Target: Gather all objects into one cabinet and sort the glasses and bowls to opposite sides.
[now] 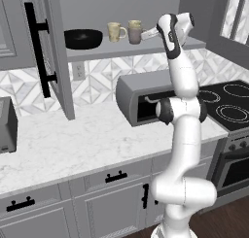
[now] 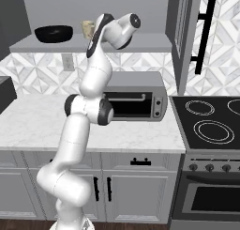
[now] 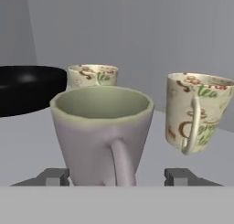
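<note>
grey mug (image 3: 103, 134) between open end effector (image 3: 118, 176) fingertips, on shelf (image 3: 27, 141)

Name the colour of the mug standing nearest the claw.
Grey-taupe with a paler, greenish-cream rim and inside; the mug shows best in the hand view.

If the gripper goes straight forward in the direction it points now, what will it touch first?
Most likely the grey-taupe mug, which stands between the open fingertips of the gripper, right in front of it.
</note>
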### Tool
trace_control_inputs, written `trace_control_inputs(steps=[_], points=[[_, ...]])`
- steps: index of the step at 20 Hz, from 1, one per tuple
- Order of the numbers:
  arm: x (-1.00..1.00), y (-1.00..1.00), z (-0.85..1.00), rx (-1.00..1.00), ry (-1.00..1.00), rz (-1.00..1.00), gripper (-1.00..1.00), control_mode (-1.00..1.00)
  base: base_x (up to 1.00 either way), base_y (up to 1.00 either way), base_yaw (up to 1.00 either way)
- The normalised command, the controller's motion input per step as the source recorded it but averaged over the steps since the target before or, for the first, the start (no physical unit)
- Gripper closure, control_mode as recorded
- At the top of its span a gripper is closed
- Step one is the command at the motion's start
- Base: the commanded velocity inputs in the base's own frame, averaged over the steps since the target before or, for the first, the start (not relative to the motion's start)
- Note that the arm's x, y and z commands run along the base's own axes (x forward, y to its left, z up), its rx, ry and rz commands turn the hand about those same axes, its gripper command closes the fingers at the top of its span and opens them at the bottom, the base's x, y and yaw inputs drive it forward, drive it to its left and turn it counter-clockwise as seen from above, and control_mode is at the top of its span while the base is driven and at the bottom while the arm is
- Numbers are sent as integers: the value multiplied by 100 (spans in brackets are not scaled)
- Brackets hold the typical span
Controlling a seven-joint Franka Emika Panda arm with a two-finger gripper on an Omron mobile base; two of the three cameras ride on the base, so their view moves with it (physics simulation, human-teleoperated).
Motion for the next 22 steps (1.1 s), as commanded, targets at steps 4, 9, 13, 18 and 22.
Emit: trace_control_inputs(steps=[4,9,13,18,22], points=[[-6,0,0,0,-4,0,-100,-100,0,0,0],[-1,-34,54,-11,-15,-1,-100,-100,0,0,0],[-26,-21,47,-8,-7,-2,-100,-100,0,0,0],[-100,-8,0,0,7,-9,-100,-100,0,0,0],[-100,-32,8,0,22,-11,-100,-100,0,0,0]])
